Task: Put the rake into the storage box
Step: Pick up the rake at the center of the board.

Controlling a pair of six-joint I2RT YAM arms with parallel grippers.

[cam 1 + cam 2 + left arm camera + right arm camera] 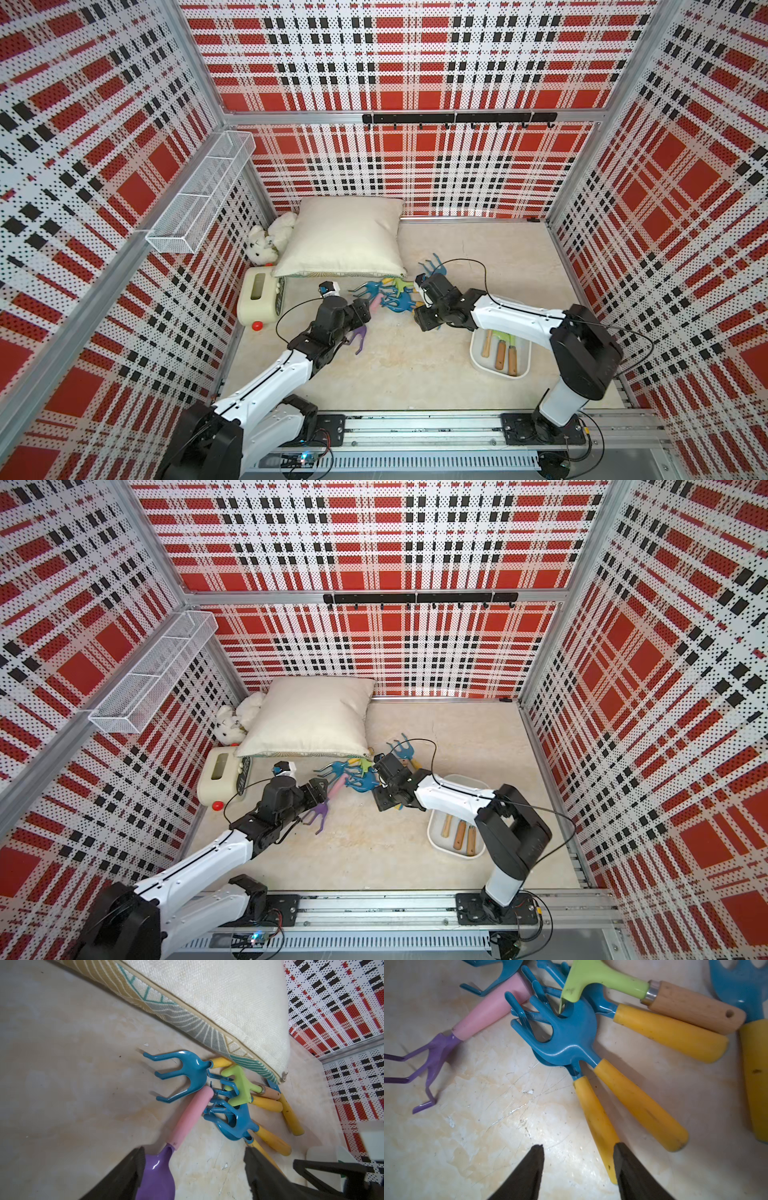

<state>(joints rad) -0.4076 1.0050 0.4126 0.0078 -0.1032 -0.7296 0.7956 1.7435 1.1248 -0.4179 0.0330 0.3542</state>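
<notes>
Several rakes lie in a pile (390, 295) in front of the pillow: blue heads with yellow handles, a green one (593, 974) with a wooden handle, and a purple rake (359, 336) with a pink handle. My right gripper (578, 1146) is low over the floor, open. The end of one blue rake's yellow handle (596, 1113) lies between its fingers, against one of them. My left gripper (193, 1155) is open above the purple rake. The storage box (475, 357), a white tub, sits under my right arm and holds wooden-handled tools.
A cream pillow (345, 237) leans at the back, with a white plush toy (268, 241) and a cream box with a red knob (259, 299) to its left. One more blue rake (432, 266) lies behind my right wrist. A wire basket (199, 195) hangs on the left wall.
</notes>
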